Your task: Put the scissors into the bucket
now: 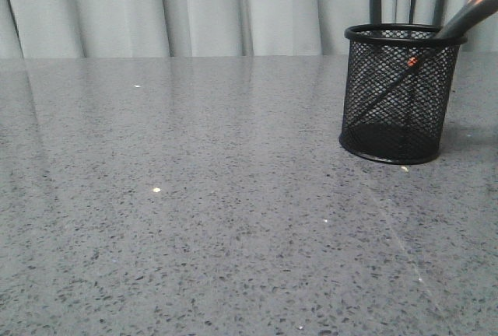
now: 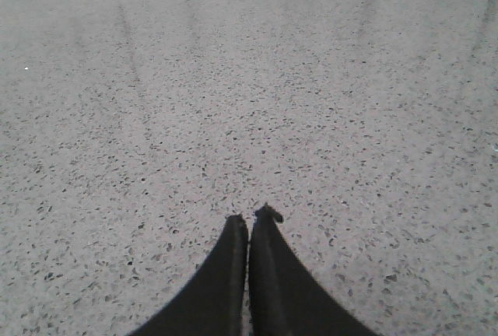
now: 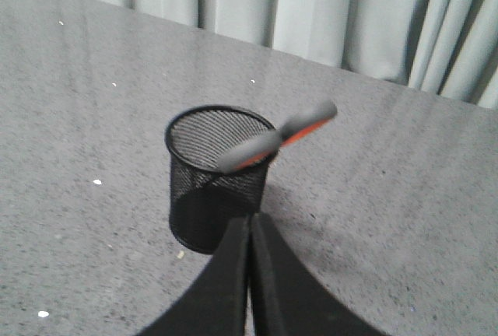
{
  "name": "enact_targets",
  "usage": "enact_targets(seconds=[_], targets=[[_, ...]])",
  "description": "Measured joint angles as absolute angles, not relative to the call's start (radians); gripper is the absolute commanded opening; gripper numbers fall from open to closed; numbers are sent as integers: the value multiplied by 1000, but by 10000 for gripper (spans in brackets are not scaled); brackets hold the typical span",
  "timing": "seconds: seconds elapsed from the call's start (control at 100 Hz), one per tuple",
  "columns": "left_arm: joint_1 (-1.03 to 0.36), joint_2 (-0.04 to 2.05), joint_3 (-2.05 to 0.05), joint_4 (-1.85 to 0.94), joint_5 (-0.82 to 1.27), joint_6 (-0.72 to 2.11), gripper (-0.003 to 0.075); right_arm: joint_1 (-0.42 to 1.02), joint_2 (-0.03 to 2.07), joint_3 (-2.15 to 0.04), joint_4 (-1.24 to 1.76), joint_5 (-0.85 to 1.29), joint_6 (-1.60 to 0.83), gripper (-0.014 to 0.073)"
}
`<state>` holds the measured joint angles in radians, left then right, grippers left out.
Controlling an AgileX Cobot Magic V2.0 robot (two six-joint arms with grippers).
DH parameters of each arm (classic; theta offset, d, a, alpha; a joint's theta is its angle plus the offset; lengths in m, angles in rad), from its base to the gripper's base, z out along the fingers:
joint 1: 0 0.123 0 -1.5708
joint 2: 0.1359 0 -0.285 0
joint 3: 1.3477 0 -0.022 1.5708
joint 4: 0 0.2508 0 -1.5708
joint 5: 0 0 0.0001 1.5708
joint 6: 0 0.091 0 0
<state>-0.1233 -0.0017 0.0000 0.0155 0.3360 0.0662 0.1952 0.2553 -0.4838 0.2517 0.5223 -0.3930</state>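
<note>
Front view: the bucket [image 1: 401, 95] stood upright on the right side of the grey speckled table [image 1: 194, 219], w/ the scissors [image 1: 467, 13] inside, blades down, handles leaning out over the rim toward the right; no gripper showed here.

Left wrist view: left gripper [image 2: 250, 223] hung over bare table, fingers [image 2: 226, 274] pressed together, holding nothing.

Right wrist view: right gripper [image 3: 250, 223] sat above & just short of the bucket [image 3: 216, 180], fingers [image 3: 226, 274] closed tip to tip, empty. Scissors [image 3: 276, 141] rested in the bucket, handles tilted over its rim, blurred.
</note>
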Motion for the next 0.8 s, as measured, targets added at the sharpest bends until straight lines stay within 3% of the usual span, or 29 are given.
enact_targets(seconds=[0.34, 0.8], targets=[[-123, -2, 0, 15, 336, 66, -20, 13, 27, -43, -6, 140, 37, -45], [-123, -2, 0, 13, 336, 66, -20, -24, -10, 14, -16, 318, 64, -45]])
